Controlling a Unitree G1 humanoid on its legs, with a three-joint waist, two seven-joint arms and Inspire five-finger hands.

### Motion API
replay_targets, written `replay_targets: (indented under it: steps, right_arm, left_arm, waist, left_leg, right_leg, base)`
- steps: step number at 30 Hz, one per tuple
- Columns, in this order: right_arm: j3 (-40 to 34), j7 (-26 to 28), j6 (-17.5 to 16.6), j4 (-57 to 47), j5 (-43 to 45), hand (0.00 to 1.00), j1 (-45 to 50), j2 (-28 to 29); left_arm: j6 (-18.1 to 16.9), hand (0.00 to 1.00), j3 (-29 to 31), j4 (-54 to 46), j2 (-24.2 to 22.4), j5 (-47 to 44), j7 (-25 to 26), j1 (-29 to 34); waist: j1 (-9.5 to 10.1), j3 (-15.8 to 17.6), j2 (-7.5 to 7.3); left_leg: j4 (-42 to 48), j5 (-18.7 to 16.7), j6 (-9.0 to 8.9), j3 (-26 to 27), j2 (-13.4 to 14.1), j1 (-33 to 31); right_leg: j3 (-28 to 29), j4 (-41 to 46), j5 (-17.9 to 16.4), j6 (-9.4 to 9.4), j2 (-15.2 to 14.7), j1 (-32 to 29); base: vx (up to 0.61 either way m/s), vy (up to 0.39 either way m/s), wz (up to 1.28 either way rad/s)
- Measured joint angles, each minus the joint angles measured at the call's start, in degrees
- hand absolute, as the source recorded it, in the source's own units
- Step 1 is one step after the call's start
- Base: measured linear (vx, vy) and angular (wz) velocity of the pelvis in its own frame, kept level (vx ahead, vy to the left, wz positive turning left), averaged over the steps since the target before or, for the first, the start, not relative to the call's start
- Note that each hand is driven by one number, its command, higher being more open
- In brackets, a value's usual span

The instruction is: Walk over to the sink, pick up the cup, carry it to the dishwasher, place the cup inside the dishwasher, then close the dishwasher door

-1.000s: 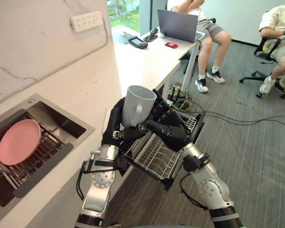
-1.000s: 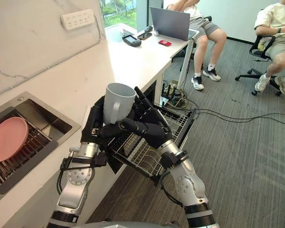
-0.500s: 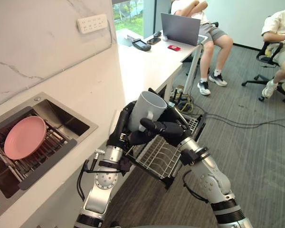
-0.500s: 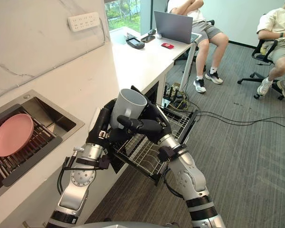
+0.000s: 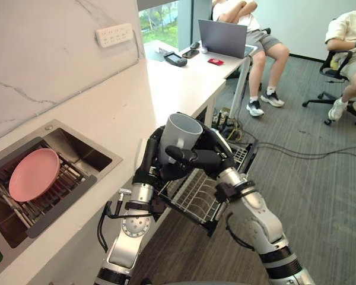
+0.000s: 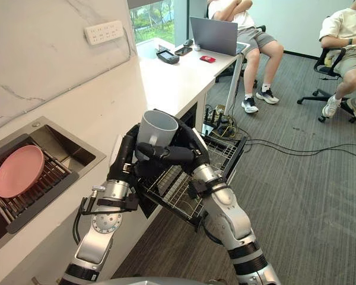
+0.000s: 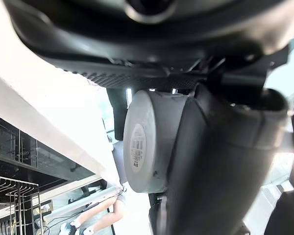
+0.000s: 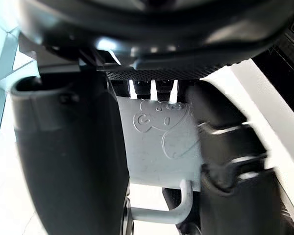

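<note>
Left eye view: I see the grey cup [image 5: 181, 138] held upright in the air between both hands, its mouth open to the top. My left hand [image 5: 149, 161] wraps its fingers up the cup's left side. My right hand [image 5: 205, 158] curls round the right side, with the thumb across the front. The cup sits above the pulled-out wire dishwasher rack [image 5: 195, 196], just off the white counter [image 5: 115, 113] edge. The sink [image 5: 104, 157] is to the left, with a pink plate [image 5: 34, 174] lying on its grid. Further back on the counter is a laptop [image 5: 226, 37], and a socket strip [image 5: 115, 34] is on the wall. Two people sit on chairs, one [image 5: 254, 28] behind the laptop, one [image 5: 351, 37] at the right edge.

Right eye view: same hold. The cup [image 6: 156, 132] is clamped by the left hand [image 6: 125, 158] and the right hand [image 6: 179, 155], over the rack [image 6: 179, 185]. The plate [image 6: 19, 171] is in the sink.

Left wrist view: the cup's round base [image 7: 146, 142], with a sticker on it, faces the camera. The left hand's dark fingers [image 7: 220, 161] are pressed along its wall, gripping it. A bit of the wire rack [image 7: 5, 205] shows at the corner.

Right wrist view: the cup wall [image 8: 159, 147] and its handle [image 8: 180, 207] show close up, with the right hand [image 8: 68, 156] closed on both sides of it.
</note>
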Motion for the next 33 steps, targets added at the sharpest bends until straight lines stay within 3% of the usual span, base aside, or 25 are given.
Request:
replay_targets:
  steps: [6,9,12,15,21,24,26,27,28,30,31,33]
  right_arm:
    - [-1.2,-7.3,-1.2,-0.6,-6.8,0.00,0.1,1.2]
    - [-15.2,-16.9,-2.5,0.7,-8.5,0.00,0.0,4.3]
    - [-29.0,-23.9,-5.9,3.4,-8.7,0.00,1.0,3.3]
    - [-31.4,-25.2,-7.6,3.7,-8.6,0.00,3.5,2.0]
    - [-30.9,-24.9,-9.3,5.2,-8.6,0.00,6.3,2.6]
    - [-30.5,-21.8,-9.4,7.2,-8.6,0.00,6.3,3.1]
    - [-29.5,-17.3,-9.2,9.6,-8.6,0.00,6.3,2.9]
    - [-29.4,-16.9,-9.2,9.8,-8.5,0.00,6.3,2.9]
    - [-28.5,-13.4,-8.3,11.6,-8.3,0.00,6.1,2.2]
    - [-27.6,-9.1,-6.2,14.3,-7.7,0.00,5.6,0.9]
    - [-26.9,-7.4,-5.0,16.8,-7.7,0.00,4.9,-0.3]
    - [-26.1,-4.6,-3.2,21.5,-8.8,0.00,3.6,-1.8]
  left_arm:
    - [0.2,1.00,-2.1,-0.1,0.2,-2.6,-4.9,0.2]
    - [-0.2,1.00,-6.0,-1.6,0.3,-4.7,-9.1,4.7]
    - [-0.2,1.00,-6.0,-2.3,0.3,-5.8,-11.5,10.1]
    - [-0.2,1.00,-5.4,-2.3,0.2,-6.5,-11.9,10.7]
    - [-0.4,1.00,-3.8,-3.1,-0.9,-12.2,-17.1,11.1]
    - [5.7,1.00,-4.0,-0.9,-1.0,-21.0,-22.3,12.0]
    - [12.0,1.00,-3.9,8.9,-1.6,-23.1,-23.6,12.0]
    - [12.6,1.00,-3.8,9.9,-1.6,-23.1,-23.6,12.0]
    - [16.9,1.00,-3.5,18.9,-1.9,-23.1,-23.3,12.0]
    - [20.8,1.00,-3.3,28.8,-1.7,-23.1,-21.8,12.3]
    - [21.8,1.00,-2.9,34.7,-1.3,-22.7,-21.2,12.9]
    - [20.8,1.00,-0.5,36.5,-0.9,-21.3,-20.8,13.3]
  waist:
    - [-0.52,0.0,0.01]
    - [-0.21,0.0,-0.01]
    - [-0.99,0.0,0.23]
    - [-1.89,-0.3,0.70]
    - [-1.90,-0.9,1.65]
    - [-1.81,-0.8,1.61]
    - [-1.74,-0.8,1.59]
    - [-1.74,-0.8,1.59]
    - [-1.73,-0.8,1.56]
    - [-1.34,-0.7,1.37]
    - [-1.03,-0.7,1.35]
    - [-0.29,-0.6,1.26]
  left_leg:
    - [0.0,0.2,0.04,-0.5,0.0,-0.4]
    - [0.0,0.4,0.19,-1.5,-0.2,-1.2]
    - [0.0,0.4,0.18,-1.4,-0.2,-1.2]
    - [-0.3,0.4,0.18,-1.4,-0.1,-1.2]
    - [-0.3,0.6,0.11,-1.6,0.1,-1.5]
    - [-0.3,0.9,0.09,-2.3,0.1,-2.2]
    - [-0.3,1.0,0.00,-2.6,0.2,-2.4]
    - [-0.3,1.0,-0.01,-2.6,0.3,-2.5]
    - [-0.3,1.0,-0.04,-2.8,0.5,-2.6]
    - [-0.3,1.1,-0.17,-3.3,0.7,-2.9]
    - [-0.3,1.1,-0.23,-3.8,0.7,-3.0]
    - [-0.3,1.6,-0.22,-5.5,0.5,-3.6]
  right_leg:
    - [-0.4,0.0,0.0,0.02,0.0,0.0]
    - [-1.4,0.0,0.1,0.08,-0.2,0.0]
    - [-1.5,-0.1,0.0,0.08,-0.1,0.0]
    - [-1.7,-0.1,0.0,0.06,-0.1,-0.1]
    - [-1.9,-0.1,-0.3,-0.45,0.1,-0.3]
    - [-2.7,-0.2,-0.4,-0.46,0.2,-0.4]
    - [-3.0,-0.2,-0.2,-0.19,0.3,-0.4]
    - [-3.0,-0.1,-0.1,-0.03,0.3,-0.4]
    - [-3.1,-0.2,-0.1,0.01,0.5,-0.3]
    - [-3.6,-0.3,-0.1,-0.04,0.9,-0.2]
    - [-4.2,-0.5,-0.1,-0.06,0.9,0.1]
    - [-5.8,-0.7,-0.1,-0.05,0.9,0.9]
  base:
    - [-0.01,-0.003,0.04]
    - [-0.02,-0.005,0.16]
    - [0.00,0.000,0.02]
    - [-0.01,-0.005,-0.02]
    - [-0.04,-0.014,0.02]
    - [-0.02,-0.015,0.13]
    - [-0.01,-0.016,0.07]
    - [0.00,-0.017,0.03]
    - [0.01,-0.015,0.04]
    - [0.00,-0.027,0.12]
    - [0.00,-0.030,0.23]
    - [-0.02,-0.023,0.38]
